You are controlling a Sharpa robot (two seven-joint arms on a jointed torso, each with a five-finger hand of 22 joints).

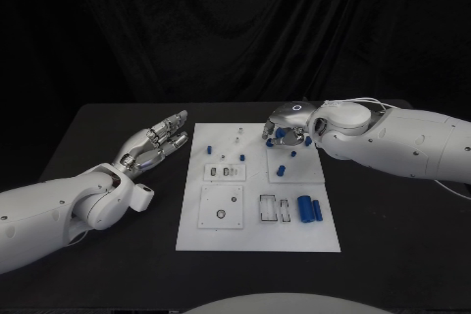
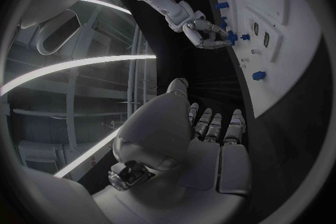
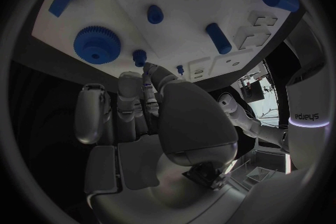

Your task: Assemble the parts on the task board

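1. The right hand [image 1: 286,128] hovers over the far right part of the task board [image 1: 257,239]. Its fingers curl down around the blue gear [image 3: 97,43] and the small blue pegs beside it.
2. In the right wrist view a fingertip [image 3: 148,69] reaches up toward a short blue peg [image 3: 140,56] next to the gear. I cannot tell whether it touches the peg, or whether the hand grips anything.
3. The left hand [image 1: 157,144] hovers over the black table [image 1: 393,259] just beside the board's left edge, fingers stretched out and apart, holding nothing.
4. Other parts wait on the board: 2 blue cylinders [image 1: 309,209] lie side by side near the right edge, a blue pin [image 1: 209,149] stands toward the far left, and another blue peg [image 1: 282,169] stands in the right middle.
5. Judgement: the step in hand looks like seating or picking a small piece by the gear. To do it well, the right hand should close on 1 piece only, keep it upright, and avoid nudging the gear.
6. The left hand could press on the board's edge to steady it if the board slides.
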